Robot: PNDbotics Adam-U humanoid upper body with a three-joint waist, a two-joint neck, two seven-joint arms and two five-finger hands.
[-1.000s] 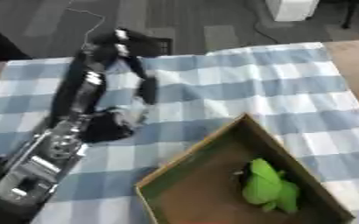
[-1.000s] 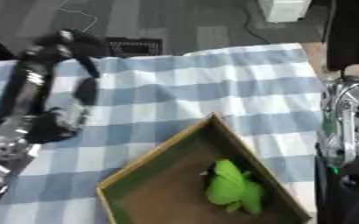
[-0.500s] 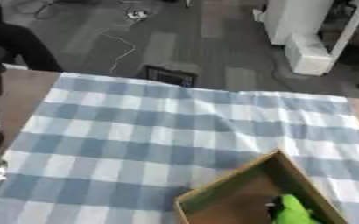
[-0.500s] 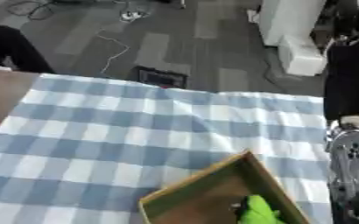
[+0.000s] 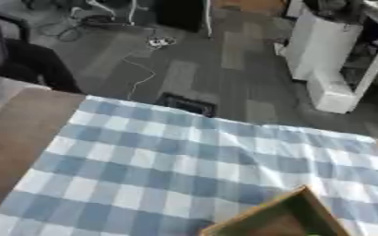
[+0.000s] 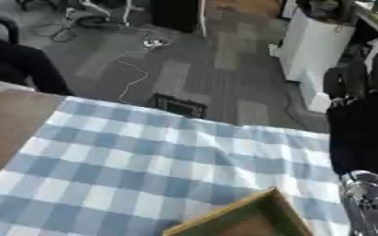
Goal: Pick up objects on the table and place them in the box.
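Only the far corner of the wooden box (image 5: 293,214) shows, at the lower edge on the blue checked cloth (image 5: 168,161). Its inside is mostly cut off and nothing in it can be seen. No loose object lies on the visible cloth. In the right eye view my right hand (image 6: 362,80) is raised at the right edge, fingers pointing up and straight, holding nothing. Below it run its black forearm and a silver joint (image 6: 369,200). My left hand shows in neither view.
Bare brown tabletop (image 5: 14,124) lies left of the cloth. Beyond the table's far edge is grey floor with a dark vent (image 5: 188,105) and cables (image 5: 148,44). A white cabinet (image 5: 329,55) stands at the back right and a dark chair (image 5: 23,64) at the left.
The camera has tilted upward, so the box slid to the lower edge and the green thing in it left the picture. The left arm is no longer in view.
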